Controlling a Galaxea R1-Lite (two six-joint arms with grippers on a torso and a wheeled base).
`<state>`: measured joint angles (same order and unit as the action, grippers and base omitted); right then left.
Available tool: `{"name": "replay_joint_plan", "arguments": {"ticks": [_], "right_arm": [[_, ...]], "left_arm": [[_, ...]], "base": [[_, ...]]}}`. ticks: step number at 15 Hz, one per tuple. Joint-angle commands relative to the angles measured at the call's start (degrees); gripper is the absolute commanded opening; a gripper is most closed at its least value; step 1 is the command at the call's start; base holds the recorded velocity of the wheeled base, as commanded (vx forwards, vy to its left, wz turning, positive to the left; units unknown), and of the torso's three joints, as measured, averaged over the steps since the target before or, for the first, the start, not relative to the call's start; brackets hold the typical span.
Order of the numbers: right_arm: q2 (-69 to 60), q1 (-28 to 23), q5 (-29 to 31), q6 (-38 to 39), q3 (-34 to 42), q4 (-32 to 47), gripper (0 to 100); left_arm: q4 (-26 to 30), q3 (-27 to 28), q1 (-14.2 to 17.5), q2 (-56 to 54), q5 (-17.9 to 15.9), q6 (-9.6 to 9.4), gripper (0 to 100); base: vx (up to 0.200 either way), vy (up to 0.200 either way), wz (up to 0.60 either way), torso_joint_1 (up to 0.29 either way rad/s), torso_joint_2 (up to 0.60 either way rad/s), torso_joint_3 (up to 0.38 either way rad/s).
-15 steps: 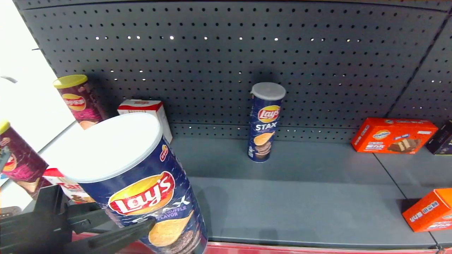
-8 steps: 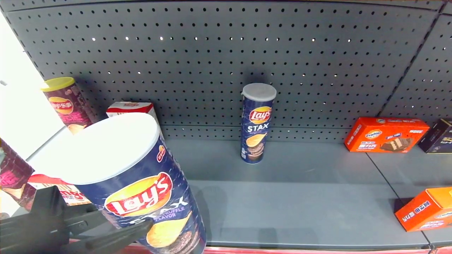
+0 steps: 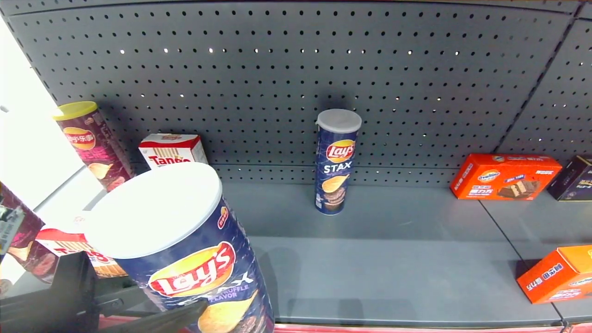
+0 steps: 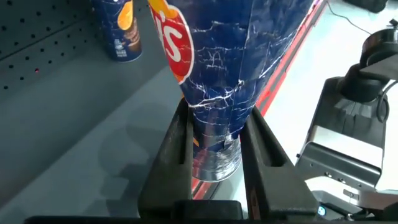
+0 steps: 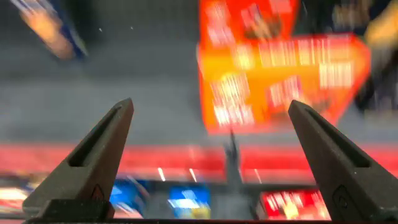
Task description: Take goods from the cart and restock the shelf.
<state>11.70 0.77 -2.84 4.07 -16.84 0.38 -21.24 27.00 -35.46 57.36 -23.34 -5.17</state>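
My left gripper [image 3: 138, 309] is shut on a dark blue chips can [image 3: 185, 259] with a white lid. It holds the can low on its body, tilted, above the front left edge of the grey shelf [image 3: 393, 268]. In the left wrist view the two black fingers [image 4: 180, 143] clamp the can [image 4: 224, 74] near its base. A second, matching blue can [image 3: 336, 162] stands upright at the back middle of the shelf, also seen from the left wrist [image 4: 118, 31]. My right gripper [image 5: 211, 155] is open and holds nothing, facing an orange box [image 5: 273, 74].
At the back left stand a maroon chips can [image 3: 90, 143] and a red-and-white box [image 3: 172, 150]. An orange box [image 3: 506, 176] and a dark box [image 3: 573, 178] lie at the back right. Another orange box [image 3: 557, 275] sits front right. A pegboard wall [image 3: 296, 69] backs the shelf.
The head camera shifted a little between the first two frames. Since then the held can has dropped slightly down and right, uncovering the red-and-white box behind it.
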Motion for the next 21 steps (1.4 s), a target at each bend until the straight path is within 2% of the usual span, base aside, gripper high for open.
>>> {"name": "replay_joint_plan", "arguments": {"ticks": [1, 3, 6, 7, 9, 10, 14, 15, 17, 20, 21], "right_arm": [[14.8, 3.3, -2.6, -1.6, -10.8, 0.5, 100], [20.8, 7.8, -5.1, -6.6, -11.6, -0.2, 100], [27.1, 13.3, -5.9, -6.8, -11.6, -3.2, 100], [29.0, 13.7, -5.9, -6.8, -11.9, -3.7, 100], [35.6, 13.6, -6.7, -6.4, -11.7, -10.3, 100], [39.5, 13.6, -9.3, -6.4, -11.7, -15.1, 100], [54.0, 8.5, -29.7, -7.0, -13.0, -33.1, 100], [57.2, 8.0, -33.0, -7.1, -13.8, -36.4, 100], [64.8, 8.3, -34.7, -9.3, -17.8, -41.4, 100], [72.7, 8.5, -42.1, -11.1, -25.9, -42.5, 100], [74.4, 8.9, -42.7, -11.5, -27.6, -42.5, 100]], "left_arm": [[0.1, 0.1, -0.1, 0.6, 0.0, -0.02, 0], [0.1, 1.0, -0.1, 0.5, -0.1, 0.07, 0], [-0.2, 1.5, 0.4, 0.5, -1.9, 0.16, 0], [-0.2, 1.4, 0.4, 0.5, -2.0, 0.16, 0], [-0.1, 1.3, 0.4, 1.0, -2.1, 0.25, 0], [-0.2, 1.4, 0.4, 1.4, -2.1, 0.25, 0], [-0.3, 1.5, 0.4, 2.4, -2.1, 0.42, 0], [-0.3, 1.5, 0.4, 2.4, -2.1, 0.42, 0], [-0.3, 1.7, 0.5, 2.3, -2.1, 0.51, 0], [-0.3, 2.4, 0.6, 2.3, -2.1, 0.51, 0], [-0.3, 2.5, 0.6, 2.3, -2.0, 0.51, 0]], "base": [[0.000, 0.000, 0.00, 0.000, 0.00, 0.000], [0.000, 0.000, 0.00, 0.000, 0.00, 0.000], [0.000, 0.000, 0.00, 0.000, 0.00, 0.000], [0.000, 0.000, 0.00, 0.000, 0.00, 0.000], [0.000, 0.000, 0.00, 0.000, 0.00, 0.000], [0.000, 0.000, 0.00, 0.000, 0.00, 0.000], [0.000, 0.000, 0.00, 0.000, 0.00, 0.000], [0.000, 0.000, 0.00, 0.000, 0.00, 0.000], [0.000, 0.000, 0.00, 0.000, 0.00, 0.000], [0.000, 0.000, 0.00, 0.000, 0.00, 0.000], [0.000, 0.000, 0.00, 0.000, 0.00, 0.000]]}}
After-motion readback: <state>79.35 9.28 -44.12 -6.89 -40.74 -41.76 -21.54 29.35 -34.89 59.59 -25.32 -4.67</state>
